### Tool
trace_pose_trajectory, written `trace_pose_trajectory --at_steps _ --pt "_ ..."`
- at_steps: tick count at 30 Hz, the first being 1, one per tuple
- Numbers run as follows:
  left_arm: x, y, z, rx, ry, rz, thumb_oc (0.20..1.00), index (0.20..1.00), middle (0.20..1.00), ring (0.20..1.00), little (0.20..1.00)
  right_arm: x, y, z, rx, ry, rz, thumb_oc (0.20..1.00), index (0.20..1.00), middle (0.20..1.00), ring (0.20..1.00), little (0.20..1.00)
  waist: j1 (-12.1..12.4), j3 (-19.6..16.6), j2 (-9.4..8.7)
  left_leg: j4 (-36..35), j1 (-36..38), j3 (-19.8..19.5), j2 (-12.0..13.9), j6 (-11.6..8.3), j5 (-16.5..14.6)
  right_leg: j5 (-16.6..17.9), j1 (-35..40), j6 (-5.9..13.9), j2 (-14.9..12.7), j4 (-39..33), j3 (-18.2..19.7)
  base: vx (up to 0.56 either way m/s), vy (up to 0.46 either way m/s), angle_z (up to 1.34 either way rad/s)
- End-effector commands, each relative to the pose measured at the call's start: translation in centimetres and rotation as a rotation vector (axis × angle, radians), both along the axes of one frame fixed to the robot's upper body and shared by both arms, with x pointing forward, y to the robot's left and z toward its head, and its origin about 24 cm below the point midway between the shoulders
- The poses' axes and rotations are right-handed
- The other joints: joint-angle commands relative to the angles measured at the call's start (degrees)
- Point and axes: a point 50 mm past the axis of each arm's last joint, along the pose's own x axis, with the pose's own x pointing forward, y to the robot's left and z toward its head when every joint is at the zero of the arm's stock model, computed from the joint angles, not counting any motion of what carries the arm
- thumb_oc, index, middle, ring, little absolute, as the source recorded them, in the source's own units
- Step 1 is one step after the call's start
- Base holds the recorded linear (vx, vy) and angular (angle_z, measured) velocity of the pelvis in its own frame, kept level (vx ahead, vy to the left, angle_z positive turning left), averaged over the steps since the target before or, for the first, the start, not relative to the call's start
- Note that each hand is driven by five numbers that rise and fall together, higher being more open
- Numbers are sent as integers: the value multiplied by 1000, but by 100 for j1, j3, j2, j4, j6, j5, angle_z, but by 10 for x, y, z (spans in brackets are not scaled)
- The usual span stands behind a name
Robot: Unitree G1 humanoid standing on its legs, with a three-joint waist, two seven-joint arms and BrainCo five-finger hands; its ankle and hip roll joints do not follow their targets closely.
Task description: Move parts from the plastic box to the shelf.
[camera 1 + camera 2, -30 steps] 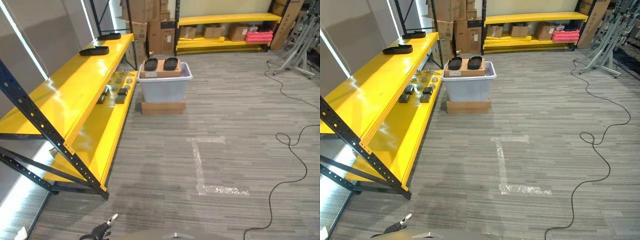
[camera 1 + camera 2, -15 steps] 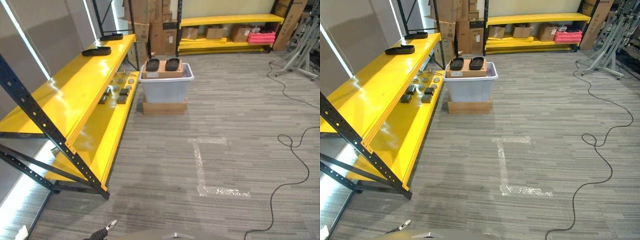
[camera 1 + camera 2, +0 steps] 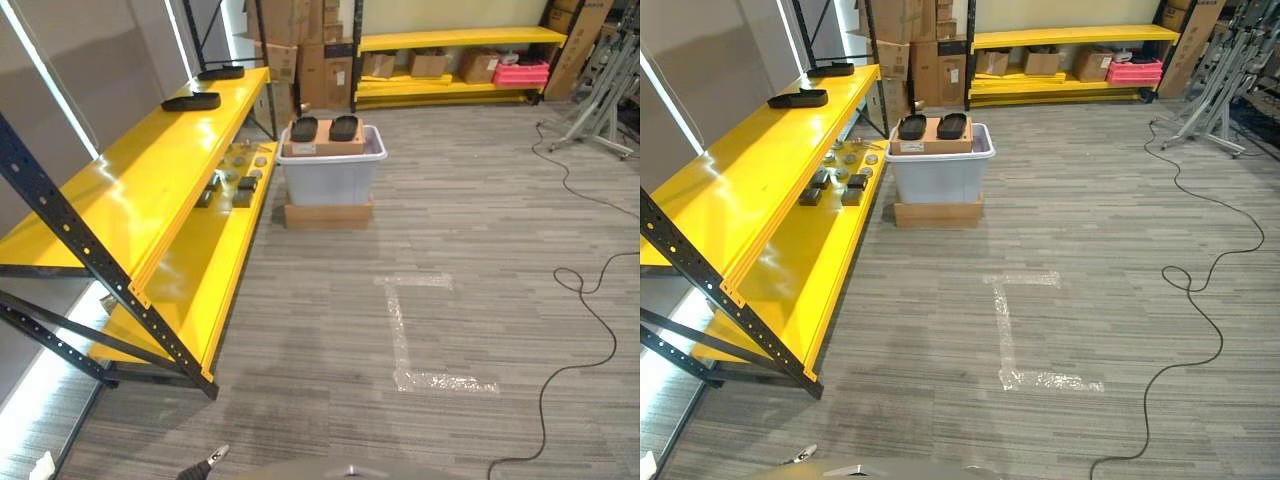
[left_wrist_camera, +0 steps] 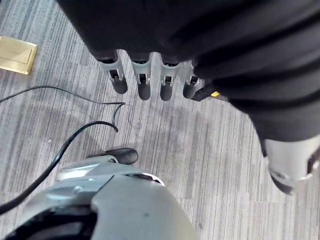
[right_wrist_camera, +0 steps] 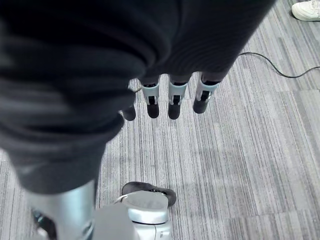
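Above carpet | left robot hand [image 4: 150, 80] hangs, fingers straight; right robot hand [image 5: 172, 97] likewise

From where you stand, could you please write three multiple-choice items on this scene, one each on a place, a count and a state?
1. Where does the plastic box stand?
A. on a flat cardboard box on the floor
B. on the yellow shelf
C. on the pale tape mark

2. How many black parts lie on the carton in the box?
A. one
B. two
C. four

3. How are both hands?
A. shut on a part
B. open, holding nothing
C. pressed on the shelf

Answers: 1 A, cardboard box shows beneath it. 2 B, two lie side by side. 3 B, left hand and right hand hang with straight fingers above carpet.
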Motion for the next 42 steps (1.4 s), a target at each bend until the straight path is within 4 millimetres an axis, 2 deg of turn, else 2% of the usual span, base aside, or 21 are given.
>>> trace_pose_trajectory --at_steps 1,10,14,19,22,23,24,25,26,27,29,30,31,34,37,38,42 --pt "22 8 5 51 -84 77 1000 1000 1000 1000 1000 9 7 -2 -11 -50 -8 1000 1000 1000 1000 1000 -4 137 -282 -577 220 -8 -98 -197 19 1081 983 754 -246 -1966 -80 32 8 0" --pt "52 17 15 32 -230 154 1000 1000 1000 1000 1000 49 -14 8 -21 -334 -168 1000 1000 1000 1000 1000 -18 145 -328 -577 273 -10 -147 -141 12 1126 1031 805 -270 -1966 -46 33 20 0" --pt "57 19 18 23 -259 152 1000 1000 1000 1000 1000 59 -15 11 -14 -376 -171 1000 1000 1000 1000 1000 -26 154 -344 -577 272 -35 -195 -80 4 1125 1007 823 -297 -1915 -3 45 48 -1" --pt "52 22 16 44 -232 167 1000 1000 1000 1000 1000 60 -9 10 -10 -357 -164 1000 1000 1000 1000 1000 -36 205 -326 -577 267 -34 -269 21 -3 1014 878 832 -367 -1561 52 63 84 -5" --pt "47 25 16 34 -223 222 1000 1000 1000 1000 1000 61 -4 9 -2 -374 -193 1000 1000 1000 1000 1000 -86 300 -290 -570 257 3 -363 196 -34 961 526 864 -453 -717 155 85 169 -10" --pt "54 26 18 39 -241 204 1000 1000 1000 1000 1000 71 -2 11 7 -412 -207 1000 1000 1000 1000 1000 -179 487 -224 -449 193 67 -399 353 -72 1138 -82 910 -496 380 227 42 228 -6" --pt "56 25 18 37 -244 196 1000 1000 1000 1000 1000 73 -2 12 9 -423 -213 1000 1000 1000 1000 1000 -195 544 -211 -415 193 83 -421 393 -101 1194 -243 925 -541 694 249 18 243 -11" --pt "58 23 18 34 -248 195 1000 1000 1000 1000 1000 76 -2 13 10 -436 -213 1000 1000 1000 1000 1000 -221 641 -163 -337 175 99 -443 461 -164 1395 -587 929 -630 1320 275 118 217 -26" --pt "58 20 18 29 -249 205 1000 1000 1000 1000 1000 78 -2 14 21 -452 -213 1000 1000 1000 1000 1000 -281 795 -77 -275 266 40 -496 529 -320 1683 -1110 1050 -743 2155 312 79 171 -23" --pt "57 20 18 28 -248 206 1000 1000 1000 1000 1000 79 -2 15 25 -454 -213 1000 1000 1000 1000 1000 -278 813 -69 -241 214 101 -477 550 -266 1804 -1193 966 -756 2158 245 158 88 -13" --pt "54 17 16 22 -239 189 1000 1000 1000 1000 1000 76 -1 14 40 -450 -193 1000 1000 1000 1000 1000 -322 876 -157 -211 320 52 -583 519 -386 2092 -1269 1071 -829 1706 180 179 -91 -7" --pt "52 16 16 25 -235 185 1000 1000 1000 1000 1000 75 0 14 45 -449 -191 1000 1000 1000 1000 1000 -343 872 -247 -173 350 14 -636 474 -451 2223 -1185 1122 -855 1137 131 313 -246 -16" --pt "51 18 16 32 -229 187 1000 1000 1000 1000 1000 73 1 13 52 -448 -193 1000 1000 1000 1000 1000 -382 864 -413 -108 418 -68 -735 408 -574 2322 -1099 1189 -908 167 138 375 -298 -11" --pt "46 24 16 51 -212 178 1000 1000 1000 1000 1000 65 4 10 73 -441 -207 1000 1000 1000 1000 1000 -454 879 -594 61 604 -193 -776 354 -884 2552 -945 1295 -964 -1306 166 366 -279 13" --pt "44 28 16 61 -210 163 1000 1000 1000 1000 1000 59 9 9 81 -433 -213 1000 1000 1000 1000 1000 -474 898 -626 211 689 -177 -704 353 -1054 2664 -959 1316 -1043 -1698 132 392 -255 30" --pt "42 29 16 61 -211 157 1000 1000 1000 1000 1000 56 12 8 82 -424 -221 1000 1000 1000 1000 1000 -440 898 -597 369 745 -148 -600 332 -1237 2629 -897 1316 -1027 -1861 61 613 -378 25" --pt "40 30 16 59 -219 172 1000 1000 1000 1000 1000 50 14 6 79 -410 -214 1000 1000 1000 1000 1000 -414 880 -649 796 693 -96 -534 360 -1406 2443 -688 1316 -1017 -1788 -42 400 -238 13"
